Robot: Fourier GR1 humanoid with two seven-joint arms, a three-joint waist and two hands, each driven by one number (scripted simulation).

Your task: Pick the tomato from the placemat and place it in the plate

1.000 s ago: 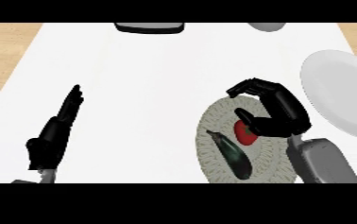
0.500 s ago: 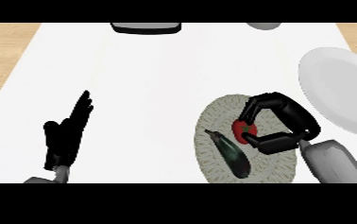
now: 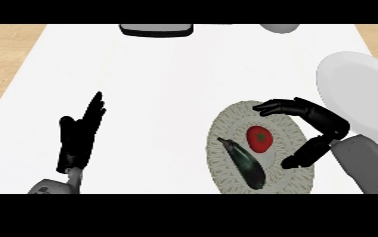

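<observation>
Just tomato [image 3: 259,137] between fingers [image 3: 284,106] (untouched)

The small round red tomato [image 3: 259,136] is sitting on the round woven placemat [image 3: 229,126] at the counter's near right, with the long dark eggplant [image 3: 244,162] being kept just beside it, nearer and to the left. The plain white round plate [image 3: 347,86] is being shown right of the placemat, at the edge. A dark flat tray [image 3: 156,29] and a grey rounded bowl [image 3: 279,27] are lying at the far edge.
</observation>
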